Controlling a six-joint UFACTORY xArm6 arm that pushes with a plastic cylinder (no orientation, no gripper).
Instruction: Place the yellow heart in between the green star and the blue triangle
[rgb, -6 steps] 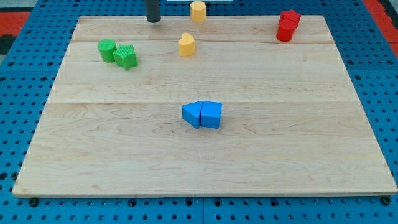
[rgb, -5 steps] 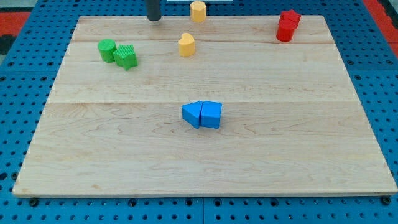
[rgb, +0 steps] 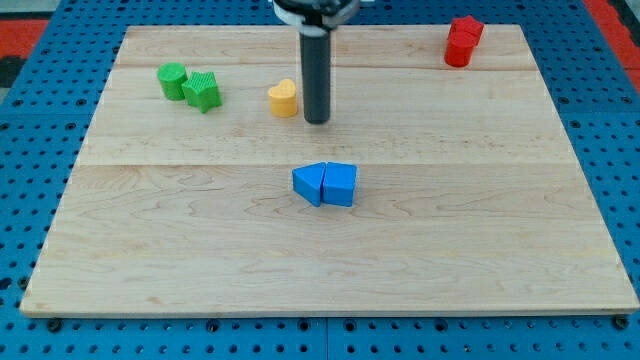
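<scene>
The yellow heart (rgb: 283, 98) lies on the wooden board (rgb: 480, 230), in its upper middle. My tip (rgb: 316, 121) stands just to the right of the heart, touching it or nearly so. The green star (rgb: 203, 91) lies to the heart's left, touching a green cylinder (rgb: 172, 78). Two blue blocks touch each other below the tip; the left one (rgb: 308, 185) looks like the blue triangle, and the right one (rgb: 341, 184) is blockier. The heart lies between the green star and the rod, above and left of the blue pair.
Two red blocks (rgb: 462, 41) sit together at the board's top right corner. The rod and arm (rgb: 316, 10) cover the top edge where a second yellow block stood earlier.
My tip has moved from the top edge, right and down, to beside the yellow heart. The heart has shifted left and down. The second yellow block is now hidden by the arm.
</scene>
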